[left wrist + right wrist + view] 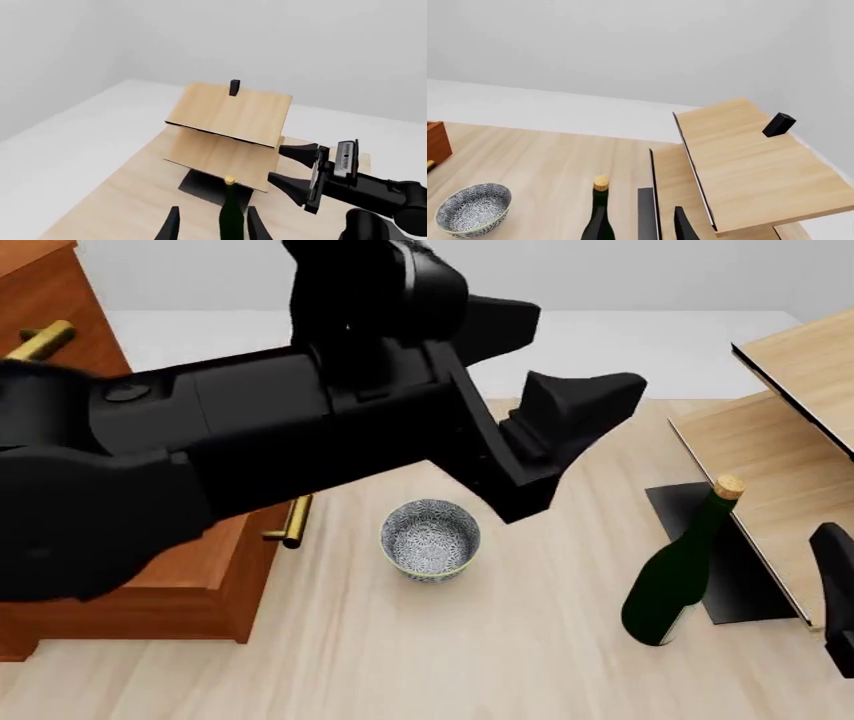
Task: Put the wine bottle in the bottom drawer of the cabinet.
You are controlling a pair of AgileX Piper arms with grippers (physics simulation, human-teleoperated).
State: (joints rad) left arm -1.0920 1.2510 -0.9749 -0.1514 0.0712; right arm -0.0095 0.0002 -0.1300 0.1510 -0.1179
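While upright: one wine bottle (678, 575) | one bowl (430, 539) | one rack (787, 430)

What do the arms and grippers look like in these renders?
Both arms are matte black with blocky, faceted housings and no visible cables or markings. The left arm fills much of the front view. The right gripper has two tapered black fingers.

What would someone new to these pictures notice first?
The big black left arm fills the front view's upper left, reaching across the table. Right of it the dark green wine bottle stands upright on the table beside the pale wooden rack, with a patterned bowl near the middle. The reddish-brown cabinet sits at far left.
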